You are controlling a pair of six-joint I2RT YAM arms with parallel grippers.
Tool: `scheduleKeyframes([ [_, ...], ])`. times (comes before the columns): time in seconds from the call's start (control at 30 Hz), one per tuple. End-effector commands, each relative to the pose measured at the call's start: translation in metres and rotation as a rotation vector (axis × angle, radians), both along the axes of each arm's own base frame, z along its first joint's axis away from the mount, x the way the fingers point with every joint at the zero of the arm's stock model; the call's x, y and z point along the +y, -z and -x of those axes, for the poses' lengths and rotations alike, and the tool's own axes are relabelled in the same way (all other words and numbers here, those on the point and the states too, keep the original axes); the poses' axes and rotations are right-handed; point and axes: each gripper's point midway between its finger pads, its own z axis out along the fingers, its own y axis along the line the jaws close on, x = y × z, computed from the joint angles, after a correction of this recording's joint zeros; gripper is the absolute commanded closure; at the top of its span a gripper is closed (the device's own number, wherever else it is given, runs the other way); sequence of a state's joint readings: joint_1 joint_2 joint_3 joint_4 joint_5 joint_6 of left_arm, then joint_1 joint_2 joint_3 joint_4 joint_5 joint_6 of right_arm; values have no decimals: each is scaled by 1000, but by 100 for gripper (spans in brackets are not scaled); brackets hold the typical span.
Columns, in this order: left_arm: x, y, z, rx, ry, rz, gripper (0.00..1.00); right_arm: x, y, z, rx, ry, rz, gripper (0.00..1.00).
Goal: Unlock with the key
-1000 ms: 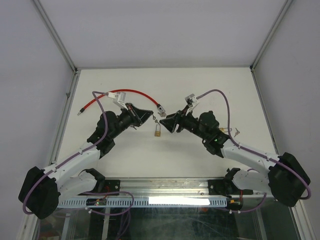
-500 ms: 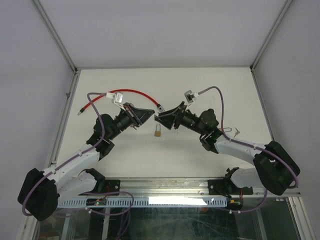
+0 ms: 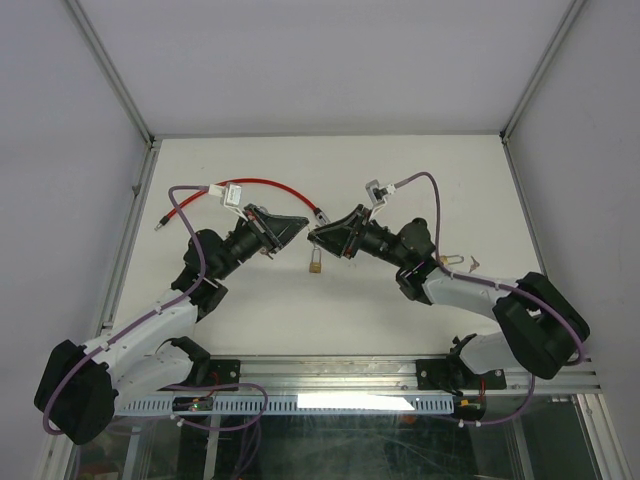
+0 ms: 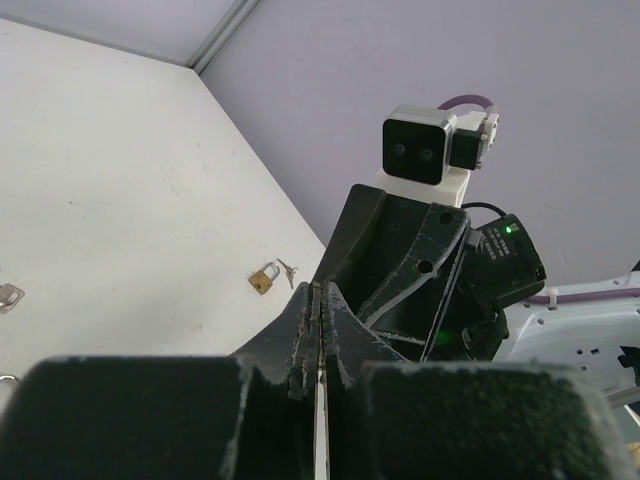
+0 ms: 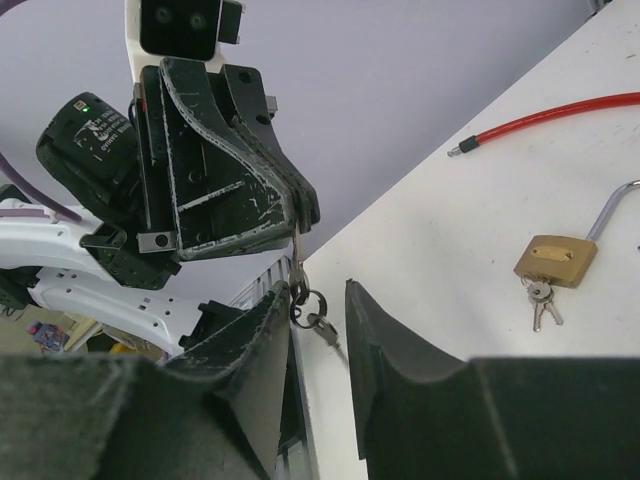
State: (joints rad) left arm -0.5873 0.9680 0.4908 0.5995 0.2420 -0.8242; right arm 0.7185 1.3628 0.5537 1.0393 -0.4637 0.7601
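Observation:
My left gripper [image 3: 302, 228] is shut on the thin blade of a key [image 5: 298, 250], which shows edge-on as a silver strip [image 4: 320, 400] between its fingers. A key ring [image 5: 308, 300] with a second small key hangs from it. My right gripper [image 5: 318, 290] faces the left gripper [image 5: 300, 215] tip to tip. It is open, with its fingers on either side of the ring and the left finger right against it. A brass padlock [image 3: 315, 264] lies on the table below both grippers, with its own keys [image 5: 538, 300] attached.
A red cable [image 3: 270, 186] curves across the table behind the left arm, its end near the padlock [image 5: 555, 260]. A second brass padlock [image 3: 455, 262] with keys [image 4: 287, 270] lies to the right, beside the right arm.
The right gripper has moved left up to the left gripper's tips, and its jaws have narrowed around the key ring. The left gripper stays shut on the key.

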Motion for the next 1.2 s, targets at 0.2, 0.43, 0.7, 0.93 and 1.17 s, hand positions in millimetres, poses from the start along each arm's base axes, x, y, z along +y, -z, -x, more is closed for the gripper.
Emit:
scheduleKeyframes([
  [0.2, 5, -22, 6, -72, 4, 52, 100, 0, -28, 5, -72, -34, -103, 70],
  [0.43, 6, -22, 5, -68, -3, 55, 100, -1, -32, 7, -81, -36, -111, 73],
  [0.7, 6, -20, 6, -59, -2, 59, 100, -1, -32, 9, -84, -47, -118, 97],
  [0.93, 10, -16, 0, -32, -44, 50, 88, -3, -19, 8, -54, -34, -88, 100],
  [1.17, 11, -3, -7, 31, -73, -13, 54, -15, 2, 5, -7, 24, -37, 100],
])
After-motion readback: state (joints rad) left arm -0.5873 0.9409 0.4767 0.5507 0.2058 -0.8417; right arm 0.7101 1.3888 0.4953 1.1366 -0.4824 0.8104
